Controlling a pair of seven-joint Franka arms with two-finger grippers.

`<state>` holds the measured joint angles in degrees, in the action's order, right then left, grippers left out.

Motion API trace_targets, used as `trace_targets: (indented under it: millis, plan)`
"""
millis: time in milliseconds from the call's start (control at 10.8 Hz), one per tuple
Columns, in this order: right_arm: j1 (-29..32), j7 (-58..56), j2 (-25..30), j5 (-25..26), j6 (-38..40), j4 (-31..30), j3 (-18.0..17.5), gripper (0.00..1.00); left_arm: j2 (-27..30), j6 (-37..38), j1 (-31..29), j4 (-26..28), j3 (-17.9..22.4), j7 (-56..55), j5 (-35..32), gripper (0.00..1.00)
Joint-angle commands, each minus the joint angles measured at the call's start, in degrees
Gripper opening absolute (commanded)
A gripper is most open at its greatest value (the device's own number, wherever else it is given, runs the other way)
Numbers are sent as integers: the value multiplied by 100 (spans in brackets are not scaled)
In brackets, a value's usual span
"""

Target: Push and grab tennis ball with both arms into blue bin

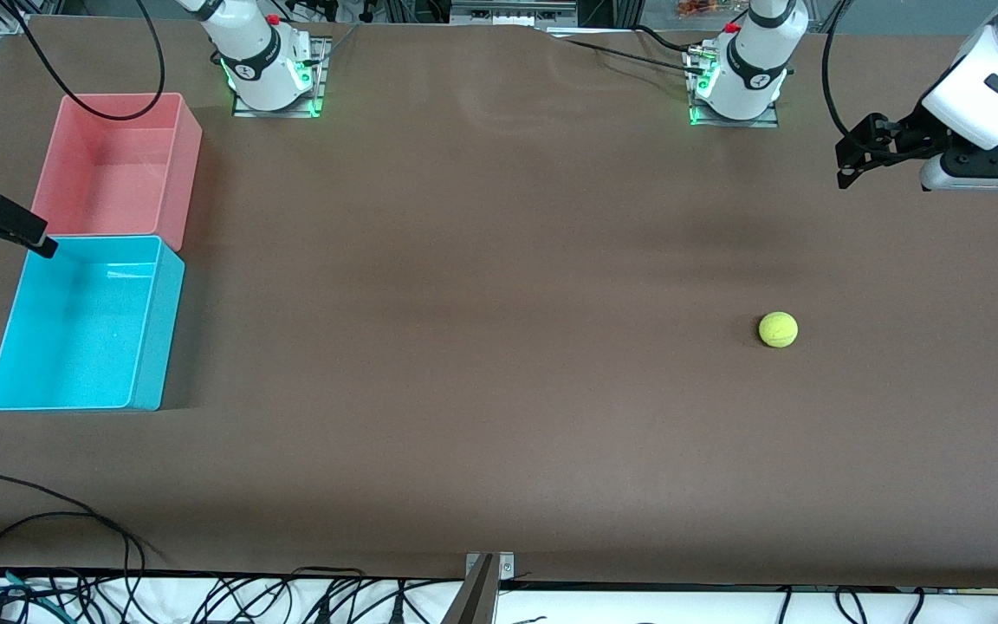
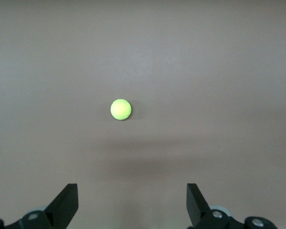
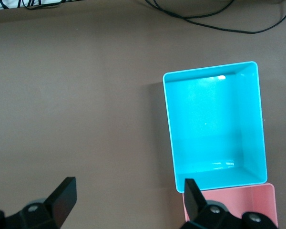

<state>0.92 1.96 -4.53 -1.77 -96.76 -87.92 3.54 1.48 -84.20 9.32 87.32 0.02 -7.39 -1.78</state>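
The tennis ball (image 1: 778, 329) lies on the brown table toward the left arm's end, and it shows alone in the left wrist view (image 2: 120, 109). My left gripper (image 1: 854, 158) is open and empty, up in the air over the table near that end, apart from the ball; its jaws stand wide in its wrist view (image 2: 132, 202). The blue bin (image 1: 161, 329) stands empty at the right arm's end. My right gripper (image 1: 31, 236) is open and empty, high over the table beside the line where the two bins meet. The right wrist view (image 3: 128, 198) shows the blue bin (image 3: 209, 124).
A pink bin (image 1: 118, 165) of the same size touches the blue bin, farther from the front camera; it shows in the right wrist view (image 3: 238, 205). Both arm bases (image 1: 269, 69) stand along the table's back edge. Black cables (image 1: 48, 520) lie by the front edge.
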Motion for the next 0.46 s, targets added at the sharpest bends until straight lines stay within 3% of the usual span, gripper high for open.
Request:
trace_targets:
  millis: [0, 369]
  plan:
    - [5, -29, -65, -52, 131, 126, 24, 100, -104, 141, 43, -215, 7, -25, -42, 100]
    - [5, -29, -74, -60, 131, 126, 24, 100, -130, 141, -18, -224, 34, -8, -33, 100]
